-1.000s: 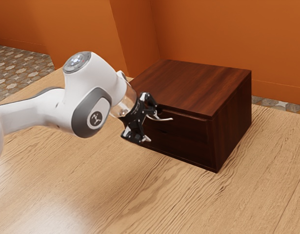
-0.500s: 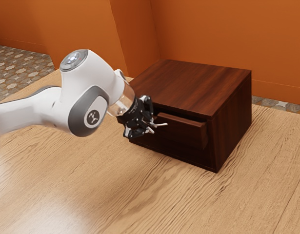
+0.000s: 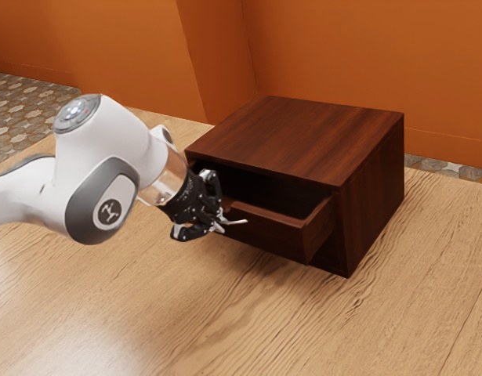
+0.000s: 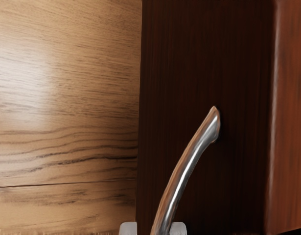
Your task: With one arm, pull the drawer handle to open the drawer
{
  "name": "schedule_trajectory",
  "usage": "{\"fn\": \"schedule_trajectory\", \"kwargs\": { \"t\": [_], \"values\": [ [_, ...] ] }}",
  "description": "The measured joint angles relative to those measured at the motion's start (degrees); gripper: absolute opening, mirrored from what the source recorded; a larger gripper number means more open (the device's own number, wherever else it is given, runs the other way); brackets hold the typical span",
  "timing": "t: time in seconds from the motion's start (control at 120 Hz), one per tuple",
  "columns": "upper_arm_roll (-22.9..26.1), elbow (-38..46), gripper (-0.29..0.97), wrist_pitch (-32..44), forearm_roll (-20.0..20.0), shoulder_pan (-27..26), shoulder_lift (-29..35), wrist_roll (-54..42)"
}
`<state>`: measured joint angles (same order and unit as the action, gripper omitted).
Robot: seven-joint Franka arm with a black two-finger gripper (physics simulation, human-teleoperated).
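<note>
One drawer [image 3: 276, 229] stands partly out of the cabinet [image 3: 303, 141] in the exterior view, with a dark gap under the cabinet's top. By my reading the pull is well along, not finished. The gripper [image 3: 212, 225] sits just in front of the cabinet, clamped on the drawer handle [image 3: 231, 222], since that slim bar is the only purchase there (the arm [image 3: 99, 188] lies low over the tabletop [image 3: 225, 313], roughly in line with the drawer's travel). The drawer handle's long axis runs level along the drawer's face, crosswise to the pull.

From the wrist view, the drawer handle [image 4: 189, 161] arcs away from two pale fingertips [image 4: 127, 228], one on each side of it, to its mount on the drawer's dark face.
</note>
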<state>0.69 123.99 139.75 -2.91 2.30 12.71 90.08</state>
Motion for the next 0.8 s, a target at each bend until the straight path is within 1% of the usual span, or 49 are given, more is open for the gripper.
{"fn": "schedule_trajectory", "kwargs": {
  "t": [0.242,0.575,0.8],
  "values": [
    [-0.06,5.91,-0.09,1.39,-0.37,0.02,5.45,-0.01],
    [-0.06,12.7,-0.09,2.34,0.26,0.02,12.29,-0.03],
    [-0.08,16.24,-0.1,2.89,-0.32,1.6,16.33,-0.02]
  ]
}}
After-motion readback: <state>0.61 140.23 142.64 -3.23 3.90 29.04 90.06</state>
